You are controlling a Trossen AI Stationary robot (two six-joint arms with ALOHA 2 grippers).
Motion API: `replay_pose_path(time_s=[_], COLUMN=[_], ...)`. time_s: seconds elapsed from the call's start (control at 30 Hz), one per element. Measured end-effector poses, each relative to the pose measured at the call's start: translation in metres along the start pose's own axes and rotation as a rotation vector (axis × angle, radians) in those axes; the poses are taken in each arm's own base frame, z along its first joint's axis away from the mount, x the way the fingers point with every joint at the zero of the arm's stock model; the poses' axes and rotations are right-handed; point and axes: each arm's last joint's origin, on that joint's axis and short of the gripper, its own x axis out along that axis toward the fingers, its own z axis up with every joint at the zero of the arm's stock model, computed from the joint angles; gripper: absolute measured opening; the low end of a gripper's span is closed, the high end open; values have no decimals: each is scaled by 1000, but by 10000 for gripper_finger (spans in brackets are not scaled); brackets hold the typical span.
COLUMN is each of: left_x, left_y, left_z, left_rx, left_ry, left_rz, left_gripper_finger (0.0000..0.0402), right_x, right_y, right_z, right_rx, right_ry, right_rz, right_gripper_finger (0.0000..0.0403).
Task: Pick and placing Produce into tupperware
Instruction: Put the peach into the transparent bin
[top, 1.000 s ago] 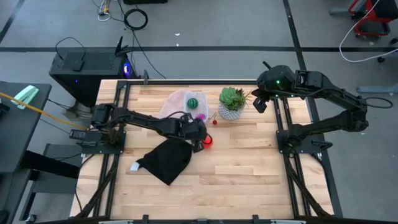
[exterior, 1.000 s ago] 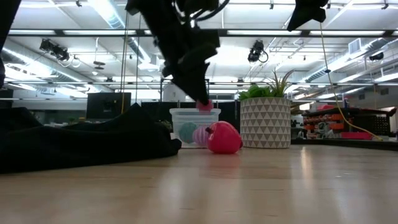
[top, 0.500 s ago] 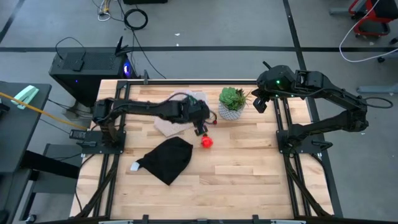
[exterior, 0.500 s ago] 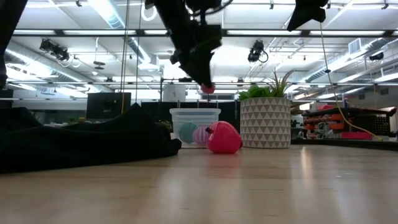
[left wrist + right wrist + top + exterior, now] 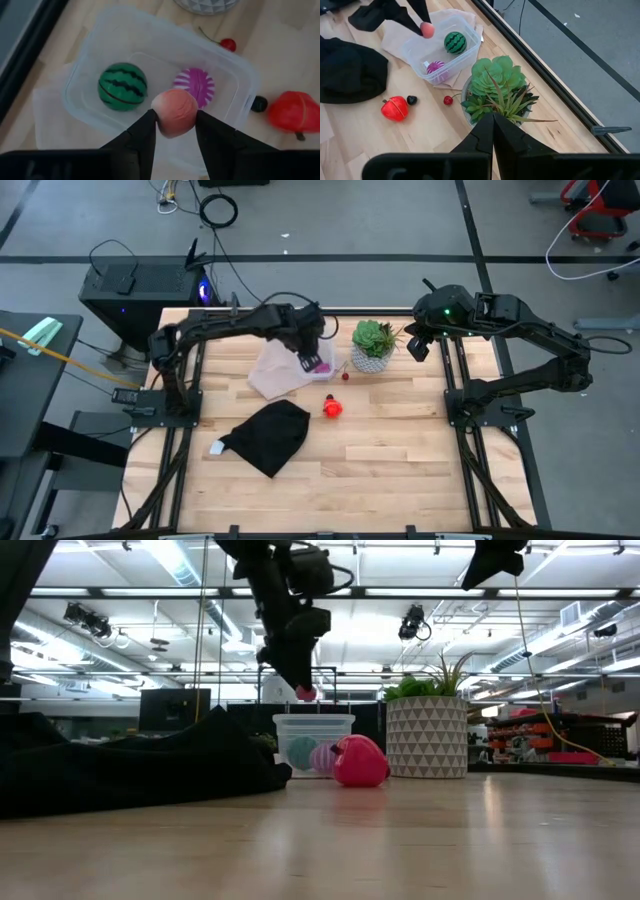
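**Holding: 1 pink-orange piece, above the tub**

Item 1. My left gripper (image 5: pixel 173 131) hangs over the tupperware (image 5: pixel 311 358), its 2 fingers pinching a small pink-orange round piece (image 5: pixel 174 112). In the low view the piece sits at the fingertips, clear above the tub's rim.

Item 2. Tupperware: clear rectangular tub with rounded corners, near the table's far edge, just beside the white patterned pot (image 5: pixel 427 738) that holds the green succulent (image 5: pixel 498 86). It rests on a pale pinkish sheet (image 5: pixel 268 375). Contents: 1 green striped ball (image 5: pixel 122 86) and 1 magenta-purple piece (image 5: pixel 195 84).

Item 3. Produce on the table: 1 red-orange piece (image 5: pixel 332 407) on bare wood, apart from the tub; 1 small black bit (image 5: pixel 412 100) just beside it; 1 small red cherry with a stem (image 5: pixel 448 100) near the pot.

Item 4. My right gripper (image 5: pixel 493 131) waits raised at the table's far right corner, beside the succulent, fingers pressed together, nothing in them.

Item 5. Surface: light wooden plank table (image 5: pixel 400 440) in a black frame. 1 black cloth (image 5: pixel 267 435) lies crumpled toward the near left, a small white scrap (image 5: pixel 216 448) beside it.

Item 6. Room: grey floor with dark lines, a black box with a blue light (image 5: pixel 145 290) beyond the far left corner, loose cables, and long ceiling lights in the low view.
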Motion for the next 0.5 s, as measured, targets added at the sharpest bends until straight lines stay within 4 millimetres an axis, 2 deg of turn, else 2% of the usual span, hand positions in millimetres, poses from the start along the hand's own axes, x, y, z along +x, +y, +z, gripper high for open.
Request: replay_pose_path(time_s=[0.13,0.37,0.5], left_x=[0,1,10], left_y=[6,2,2], left_z=[-4,-6,-7], left_rx=[13,70,89], left_ry=[50,62,90], left_rz=[-10,-14,-12], left_gripper_finger=[131,138,133], right_x=[0,0,0], right_y=[0,0,0], right_z=[0,0,0], right_rx=[0,0,0], right_ry=[0,-1,-1], right_rz=[0,0,0], right_gripper_finger=[16,16,16])
